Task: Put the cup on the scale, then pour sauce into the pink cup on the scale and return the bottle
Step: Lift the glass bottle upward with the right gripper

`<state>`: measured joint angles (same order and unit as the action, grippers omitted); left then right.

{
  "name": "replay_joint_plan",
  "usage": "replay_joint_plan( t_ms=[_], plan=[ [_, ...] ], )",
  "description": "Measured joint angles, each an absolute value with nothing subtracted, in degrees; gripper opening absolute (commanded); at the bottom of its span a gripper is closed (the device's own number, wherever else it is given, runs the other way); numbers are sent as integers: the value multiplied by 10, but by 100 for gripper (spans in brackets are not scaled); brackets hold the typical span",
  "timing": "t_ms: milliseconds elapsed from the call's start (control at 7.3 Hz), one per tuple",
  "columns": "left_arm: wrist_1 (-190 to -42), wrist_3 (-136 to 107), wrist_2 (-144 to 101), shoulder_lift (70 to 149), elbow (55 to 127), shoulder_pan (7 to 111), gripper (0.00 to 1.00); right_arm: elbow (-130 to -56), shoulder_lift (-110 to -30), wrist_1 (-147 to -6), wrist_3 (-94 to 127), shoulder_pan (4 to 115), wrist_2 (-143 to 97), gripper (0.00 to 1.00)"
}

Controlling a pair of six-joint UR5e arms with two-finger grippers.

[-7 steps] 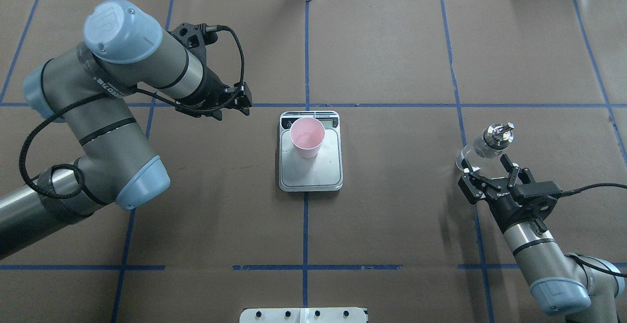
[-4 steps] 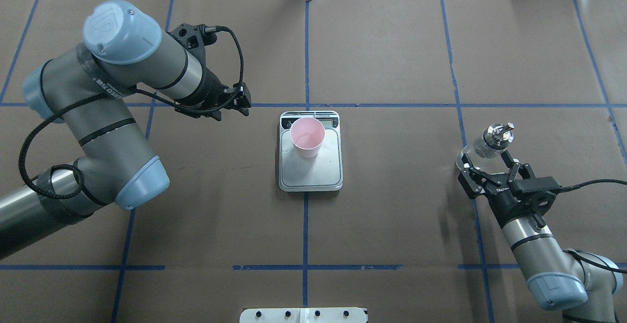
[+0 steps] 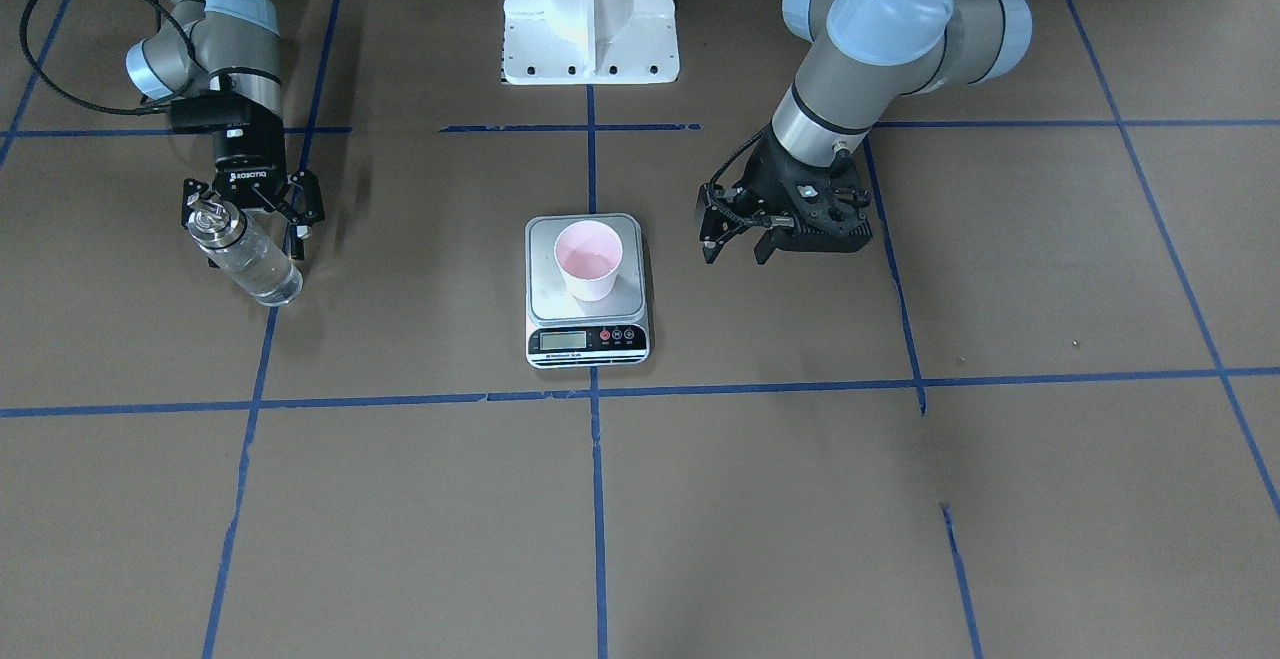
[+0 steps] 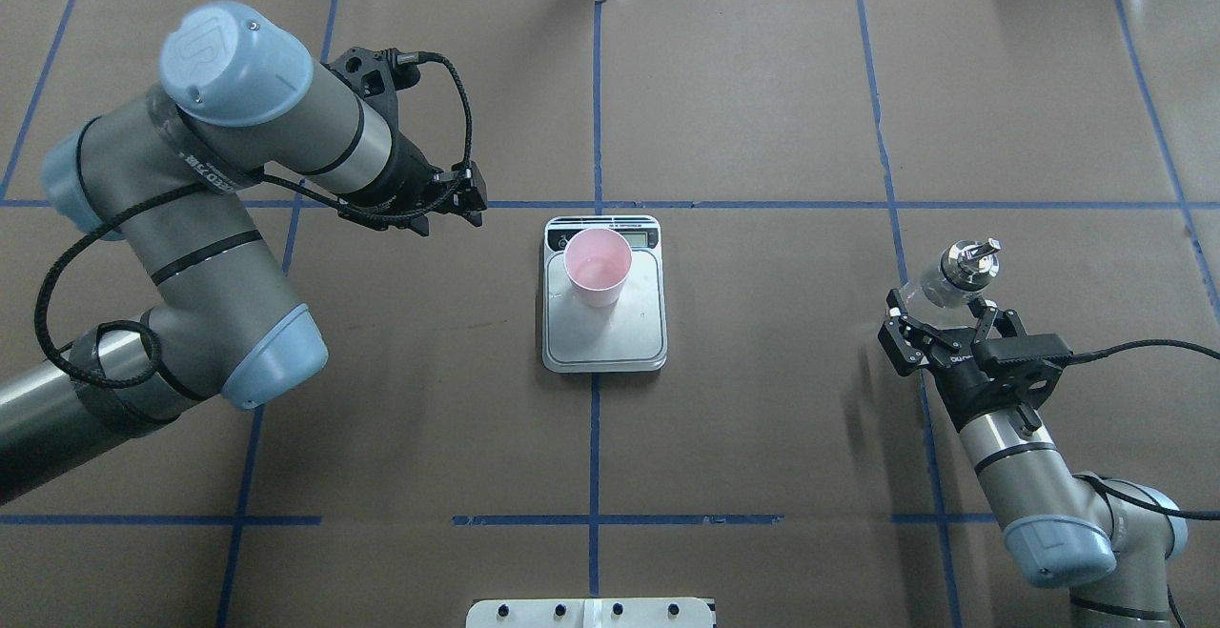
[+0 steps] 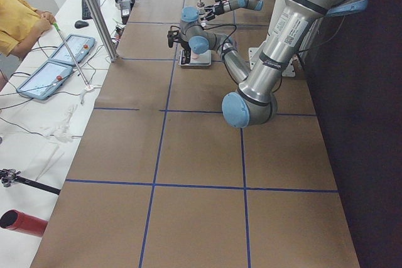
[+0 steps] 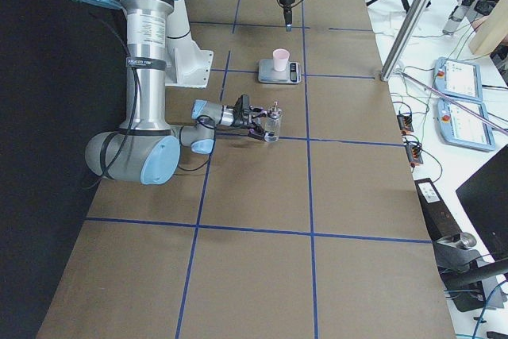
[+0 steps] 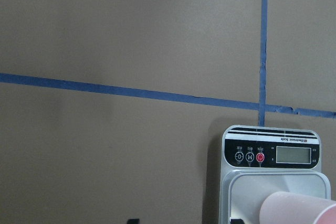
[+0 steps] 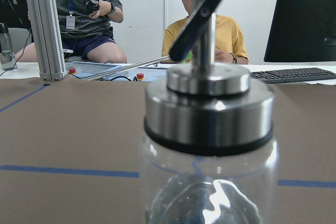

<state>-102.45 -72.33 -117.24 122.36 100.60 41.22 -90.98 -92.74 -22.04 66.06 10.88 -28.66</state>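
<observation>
The pink cup stands upright on the silver scale at the table's middle; both also show in the front view, the cup behind the scale's black display strip. The clear glass bottle with its metal pourer stands at the right. My right gripper is open, its fingers on either side of the bottle's body; the wrist view shows the bottle very close. My left gripper is open and empty, left of the scale.
Brown paper with blue tape lines covers the table. The white robot base is at the near edge. People sit beyond the far edge, with tablets and a metal post there.
My right gripper has hardly moved, and its open fingers still flank the bottle. The left arm, cup and scale have hardly moved.
</observation>
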Motion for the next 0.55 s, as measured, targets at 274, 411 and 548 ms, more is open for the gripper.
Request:
replay_joint_plan(
  t_ms=[274, 411, 548],
  plan=[
    [-1025, -723, -1172, 1223, 1006, 412, 66, -902, -925, -221, 661, 115, -293, 100],
    [-1025, -723, -1172, 1223, 1006, 412, 66, -898, -924, -221, 661, 117, -294, 97],
    [-1025, -723, -1172, 1223, 1006, 412, 66, -897, -923, -220, 661, 118, -294, 80]
  ],
)
